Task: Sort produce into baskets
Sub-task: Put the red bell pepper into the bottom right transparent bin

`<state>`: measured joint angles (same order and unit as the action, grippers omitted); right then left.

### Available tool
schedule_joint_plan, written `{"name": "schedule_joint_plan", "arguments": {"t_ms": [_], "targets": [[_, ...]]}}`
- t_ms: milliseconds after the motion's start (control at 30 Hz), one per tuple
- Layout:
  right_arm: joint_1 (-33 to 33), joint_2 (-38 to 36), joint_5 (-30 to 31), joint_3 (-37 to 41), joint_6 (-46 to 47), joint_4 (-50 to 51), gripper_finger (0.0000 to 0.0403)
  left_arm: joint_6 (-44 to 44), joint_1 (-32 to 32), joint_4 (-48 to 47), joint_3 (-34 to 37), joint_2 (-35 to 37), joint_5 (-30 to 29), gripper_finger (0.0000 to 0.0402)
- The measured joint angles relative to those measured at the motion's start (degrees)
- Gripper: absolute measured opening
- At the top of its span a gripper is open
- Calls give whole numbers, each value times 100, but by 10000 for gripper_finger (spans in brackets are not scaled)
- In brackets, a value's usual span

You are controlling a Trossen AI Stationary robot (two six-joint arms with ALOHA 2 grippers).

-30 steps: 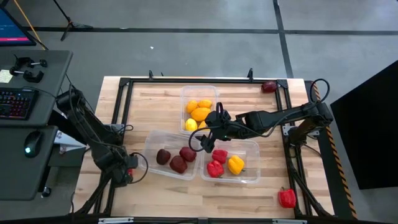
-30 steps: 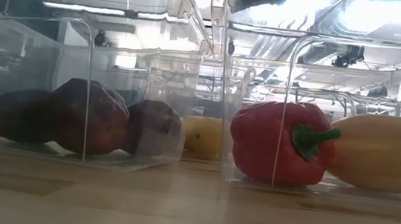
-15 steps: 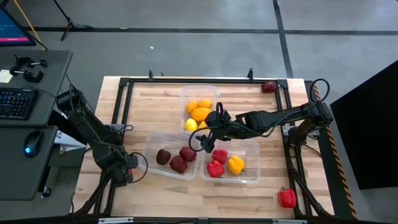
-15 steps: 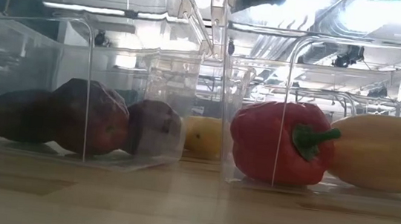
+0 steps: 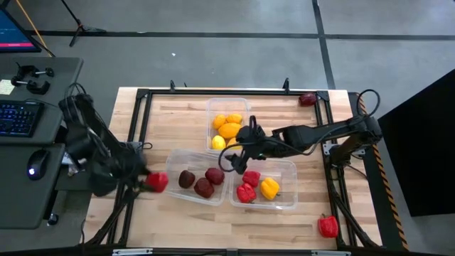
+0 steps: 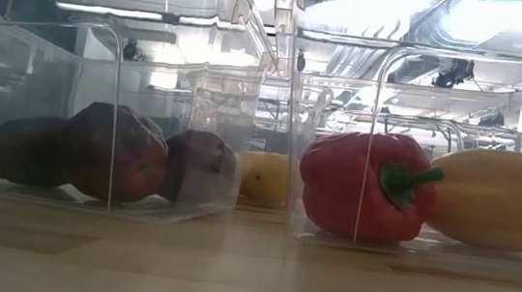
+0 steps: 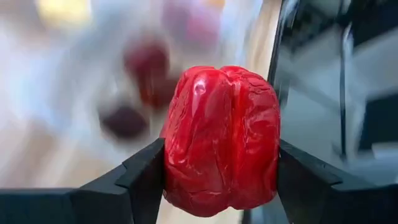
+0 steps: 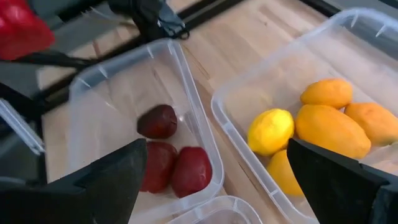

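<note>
left arm reaches in from the table's left edge, its gripper [image 7: 221, 186] clamped on a red bell pepper [image 5: 156, 182], one finger [image 7: 140, 177] pressed to each flank. pepper sits just off the left end of the tub of maroon fruit [image 5: 173, 162], above the wood. in the left wrist view its lobed end faces the camera and its long axis runs upright between the fingers; stem not visible.

right arm stretches from the table's right side across toward the middle, wrist bent down; its gripper [image 5: 234, 158] hangs over the gap where the three tubs meet, fingers [image 8: 106, 180] spread wide with nothing between them.

citrus tub [image 5: 210, 107] at the far middle holds lemons and orange citrus [image 5: 229, 129]. maroon tub holds three dark round fruits [image 5: 187, 178]. pepper tub [image 5: 290, 171] holds two red peppers and a yellow-orange pepper [image 5: 269, 188]; in the low view the yellow one lies on its side, long axis across the picture.

loose pieces: a maroon fruit [image 5: 307, 99] at the far right corner, a red pepper [image 5: 328, 226] at the near right corner.

no readable labels or writing on tubs or produce.
</note>
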<state>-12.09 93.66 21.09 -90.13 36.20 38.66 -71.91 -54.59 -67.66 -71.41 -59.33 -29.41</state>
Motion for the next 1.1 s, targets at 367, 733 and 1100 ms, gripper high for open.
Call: {"name": "schedule_joint_plan", "arguments": {"t_ms": [367,733,1100], "targets": [[-550,-1194,1537,-5,247,371,374,3641,2322,2318,159,-1162,237,241],[-955,-1652,2041,-9,390,683,374,5283,3792,5749,-469,-3401,1720,243],[-1294,-1652,2038,-7,887,1302,374,5564,4112,6110,-845,-4156,2363,248]]}}
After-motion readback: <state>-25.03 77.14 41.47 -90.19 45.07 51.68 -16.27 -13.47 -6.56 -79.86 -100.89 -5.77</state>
